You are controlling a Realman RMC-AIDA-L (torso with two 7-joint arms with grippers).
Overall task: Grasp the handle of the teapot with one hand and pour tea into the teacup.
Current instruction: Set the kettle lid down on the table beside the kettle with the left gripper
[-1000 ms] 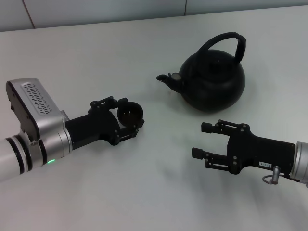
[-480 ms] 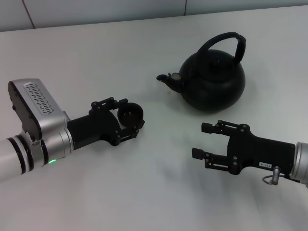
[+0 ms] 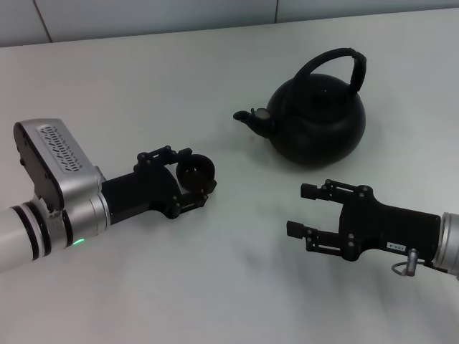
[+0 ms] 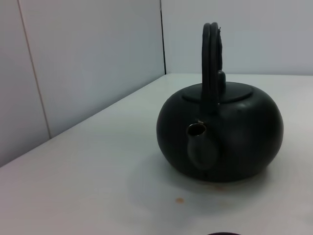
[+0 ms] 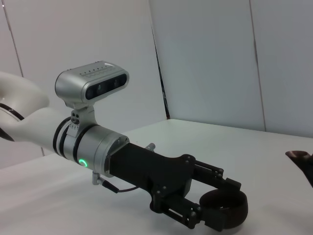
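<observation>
The matte-black teapot (image 3: 315, 122) stands on the table at the back right, its spout (image 3: 247, 117) pointing left and its arched handle (image 3: 337, 61) upright with nothing holding it. The small black teacup (image 3: 195, 170) sits left of it, in front of the spout. My left gripper (image 3: 191, 179) is shut on the teacup, one finger on each side. My right gripper (image 3: 301, 209) is open in front of the teapot and apart from it. The left wrist view faces the teapot (image 4: 220, 137) and handle (image 4: 211, 63). The right wrist view shows the left gripper (image 5: 215, 205) holding the teacup (image 5: 227, 210).
The white table (image 3: 215, 287) ends at a pale wall at the back. A small brownish drop (image 4: 179, 199) lies on the table before the teapot. The spout's tip (image 5: 301, 159) shows at the edge of the right wrist view.
The left arm's wrist has crept slightly right and down in the head view. The teapot and the right arm have not moved.
</observation>
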